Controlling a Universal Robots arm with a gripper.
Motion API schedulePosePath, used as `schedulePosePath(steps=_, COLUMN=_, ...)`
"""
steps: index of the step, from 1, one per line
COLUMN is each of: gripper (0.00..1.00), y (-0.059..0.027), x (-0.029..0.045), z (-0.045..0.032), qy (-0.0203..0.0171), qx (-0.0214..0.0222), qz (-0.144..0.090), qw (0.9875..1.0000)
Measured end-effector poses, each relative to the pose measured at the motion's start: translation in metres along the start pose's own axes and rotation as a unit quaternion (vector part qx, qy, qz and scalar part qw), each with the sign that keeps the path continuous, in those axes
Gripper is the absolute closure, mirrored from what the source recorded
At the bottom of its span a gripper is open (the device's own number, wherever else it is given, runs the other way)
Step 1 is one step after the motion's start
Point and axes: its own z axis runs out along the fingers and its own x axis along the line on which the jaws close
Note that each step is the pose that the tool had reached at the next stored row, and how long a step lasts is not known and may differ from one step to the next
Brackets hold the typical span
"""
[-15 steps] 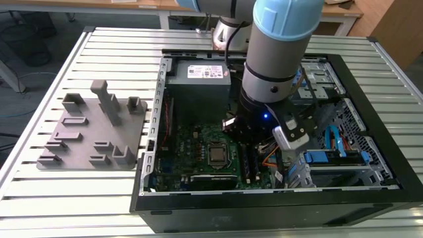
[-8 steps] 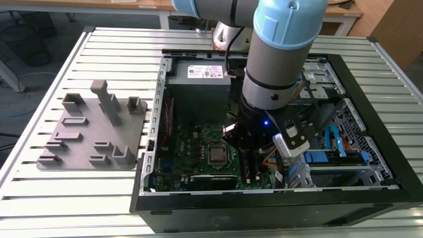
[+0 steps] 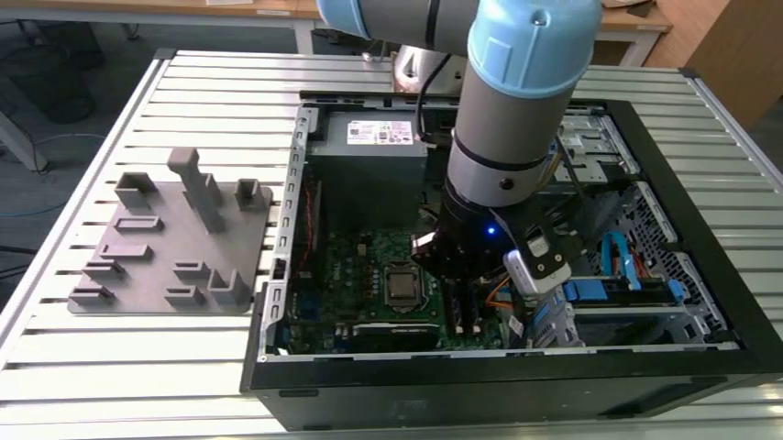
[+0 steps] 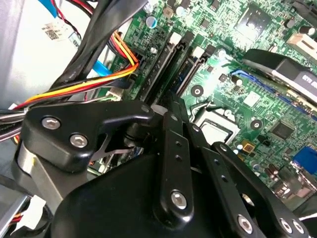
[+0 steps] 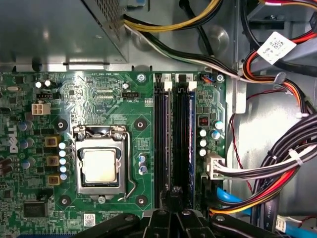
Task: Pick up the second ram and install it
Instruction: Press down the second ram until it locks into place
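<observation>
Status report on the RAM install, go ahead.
Gripper down inside the case, over the memory slots. Second ram stands in a slot on the motherboard. Cables alongside.

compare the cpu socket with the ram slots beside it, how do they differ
The CPU socket is squarish, with a silver metal frame around a shiny plate. The RAM slots are long, narrow and black. The socket lies apart from the gripper, while the slots run right up to it at one end. Both sit flat on the green motherboard.
</observation>
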Motion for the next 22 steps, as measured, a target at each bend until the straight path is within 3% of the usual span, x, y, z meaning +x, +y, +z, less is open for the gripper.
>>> schedulePosePath(steps=2, gripper=0.89, y=0.0002, x=-0.0001, z=-0.0028, qy=-0.0005, qx=-0.0019, qz=0.000, qw=1.0000)
schedulePosePath(steps=4, gripper=0.89, y=-0.0007, x=-0.0002, z=-0.0101, qy=-0.0004, qx=-0.0007, qz=0.000, qw=1.0000)
schedulePosePath(steps=6, gripper=0.89, y=0.0014, x=-0.0002, z=-0.0126, qy=-0.0006, qx=-0.0010, qz=0.000, qw=1.0000)
schedulePosePath(steps=10, gripper=0.89, y=0.0164, x=0.0001, z=-0.0142, qy=-0.0004, qx=-0.0008, qz=0.000, qw=1.0000)
schedulePosePath(steps=13, gripper=0.89, y=0.0228, x=0.0004, z=-0.0154, qy=-0.0008, qx=-0.0017, qz=0.000, qw=1.0000)
schedulePosePath(steps=18, gripper=0.89, y=0.0231, x=0.0006, z=-0.0274, qy=-0.0024, qx=-0.0022, qz=0.000, qw=1.0000)
schedulePosePath(steps=22, gripper=0.89, y=0.0231, x=0.0006, z=-0.0284, qy=-0.0025, qx=-0.0025, qz=0.000, qw=1.0000)
